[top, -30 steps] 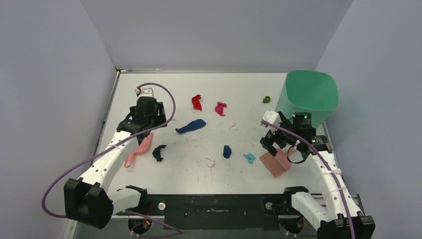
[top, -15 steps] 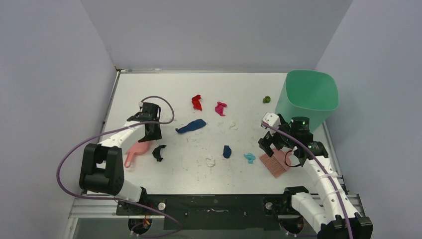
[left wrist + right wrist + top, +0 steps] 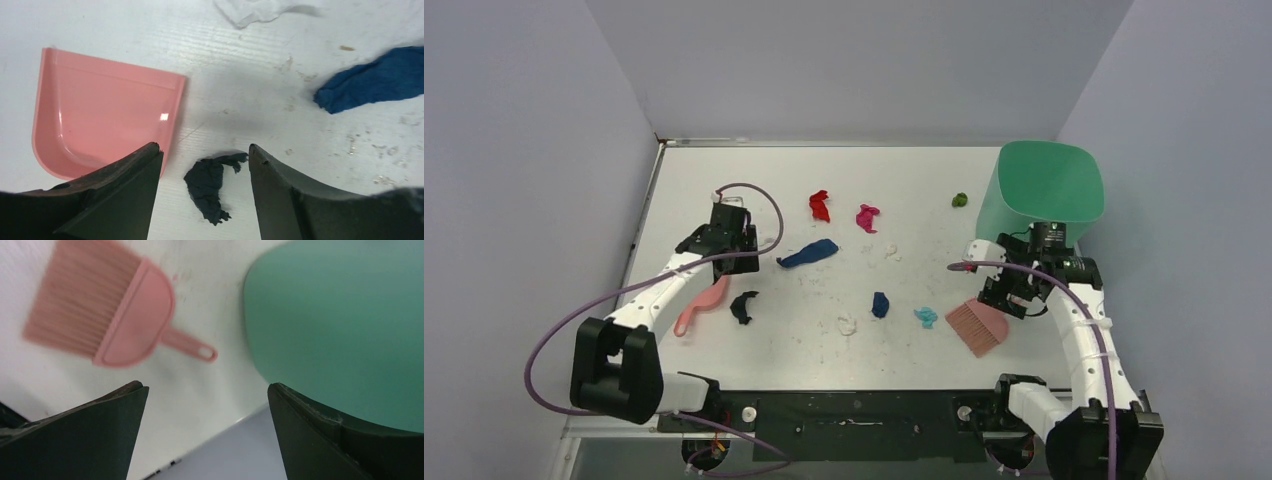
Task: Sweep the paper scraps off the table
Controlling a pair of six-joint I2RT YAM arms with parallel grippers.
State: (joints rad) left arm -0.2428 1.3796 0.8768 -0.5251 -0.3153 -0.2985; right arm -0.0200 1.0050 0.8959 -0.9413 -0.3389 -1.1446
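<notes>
Top view: tool-fetching step, nothing swept yet. Nine crumpled paper scraps (image 3: 880, 304) counted, scattered mid-frame on the speckled white table (image 3: 924, 170). One pink bristle brush (image 3: 979, 325) lower right, one pink plastic dustpan (image 3: 704, 303) left, one green bin (image 3: 1044, 190).

Left wrist: left gripper (image 3: 205, 147) part open, empty, straddling a dark scrap (image 3: 207, 187) beside the dustpan.

Right wrist: right gripper (image 3: 207, 385) spread, empty. Next, probably: down onto the brush handle, upper left.

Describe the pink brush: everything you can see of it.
The pink brush is a small hand brush that looks like plastic: a rounded head, a fan of matching pink bristles, and a thin handle ending in a hanging hole. It lies flat on the table beside the green bin, apart from it. The open right hand hovers over it; nothing grips it.
</notes>
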